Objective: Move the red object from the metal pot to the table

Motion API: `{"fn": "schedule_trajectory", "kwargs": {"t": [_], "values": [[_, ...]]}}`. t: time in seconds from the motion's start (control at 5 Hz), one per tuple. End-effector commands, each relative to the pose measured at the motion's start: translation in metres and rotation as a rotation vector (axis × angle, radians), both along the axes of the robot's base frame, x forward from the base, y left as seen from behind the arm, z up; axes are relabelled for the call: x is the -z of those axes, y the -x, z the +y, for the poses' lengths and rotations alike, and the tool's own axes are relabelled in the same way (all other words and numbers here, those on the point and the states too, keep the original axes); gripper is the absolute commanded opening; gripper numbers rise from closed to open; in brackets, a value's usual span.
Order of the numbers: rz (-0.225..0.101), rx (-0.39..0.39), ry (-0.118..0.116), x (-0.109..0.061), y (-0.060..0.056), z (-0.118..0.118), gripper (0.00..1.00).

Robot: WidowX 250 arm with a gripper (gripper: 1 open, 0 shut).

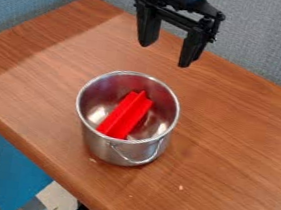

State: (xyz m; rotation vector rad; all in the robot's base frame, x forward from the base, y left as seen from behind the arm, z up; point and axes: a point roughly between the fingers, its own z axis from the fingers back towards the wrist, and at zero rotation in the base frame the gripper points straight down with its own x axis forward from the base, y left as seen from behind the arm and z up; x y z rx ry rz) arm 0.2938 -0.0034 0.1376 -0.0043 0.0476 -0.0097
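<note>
A red object [127,114], a long bright block, lies slanted inside the metal pot [161,138], one end resting on the pot's floor and the other leaning toward the rim. The shiny pot stands on the brown wood-grain table [242,165] near its front edge, with a small handle at its near side. My gripper [169,45] hangs above and behind the pot, pointing down. Its two black fingers are spread apart with nothing between them. It touches neither pot nor block.
The table's front edge runs diagonally just below the pot, with blue floor beyond it. A blue-grey wall stands behind the table. Bare tabletop lies to the left and right of the pot.
</note>
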Motion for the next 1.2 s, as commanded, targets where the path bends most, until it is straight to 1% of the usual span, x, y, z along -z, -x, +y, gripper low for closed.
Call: {"fn": "schedule_trajectory", "kwargs": {"t": [0.0,0.2,0.4,0.6,0.8,1.0], "values": [[0.018,0.003,0.001,0.006,0.002,0.0,1.0],[0.028,0.066,-0.012,0.015,0.027,-0.002,1.0],[0.024,0.107,-0.03,0.022,0.045,0.0,1.0],[0.019,0.147,-0.067,0.029,0.056,0.004,1.0],[0.012,0.156,-0.092,0.037,0.059,0.006,1.0],[0.001,0.145,-0.109,0.044,0.056,0.008,1.0]]}}
